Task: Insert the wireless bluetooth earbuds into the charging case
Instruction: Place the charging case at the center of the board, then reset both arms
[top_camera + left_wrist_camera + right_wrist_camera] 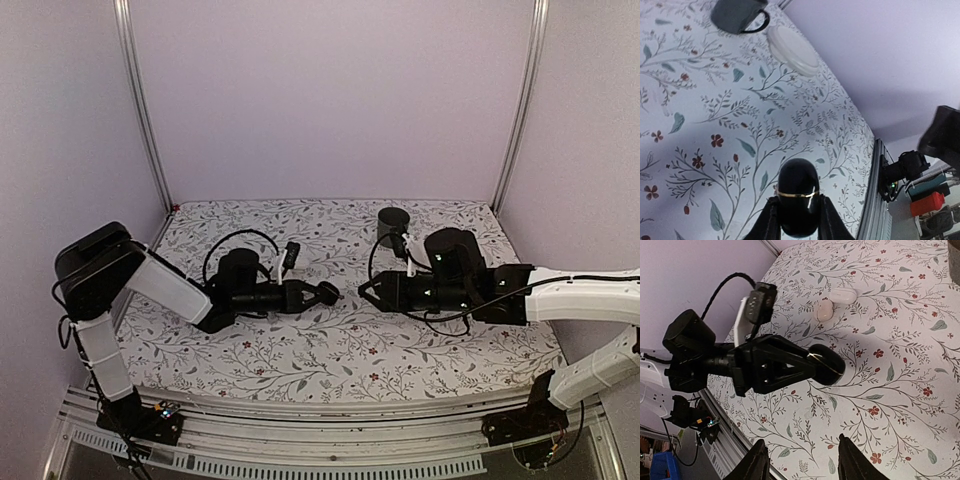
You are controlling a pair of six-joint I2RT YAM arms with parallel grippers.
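Note:
My left gripper is shut on a black oval charging case with a thin gold seam; the case looks closed. It is held just above the floral table cloth and also shows in the right wrist view. My right gripper faces it from the right, open and empty, a short way off; its fingers are part open. No black earbuds show. Two small pale pebble-shaped items, one white and one pinkish, lie beyond the left gripper; I cannot tell whether they are cases or earbuds.
A dark grey mug stands at the back centre and shows in the left wrist view beside a white round disc. The table's front rail runs along the near edge. Purple walls enclose the table.

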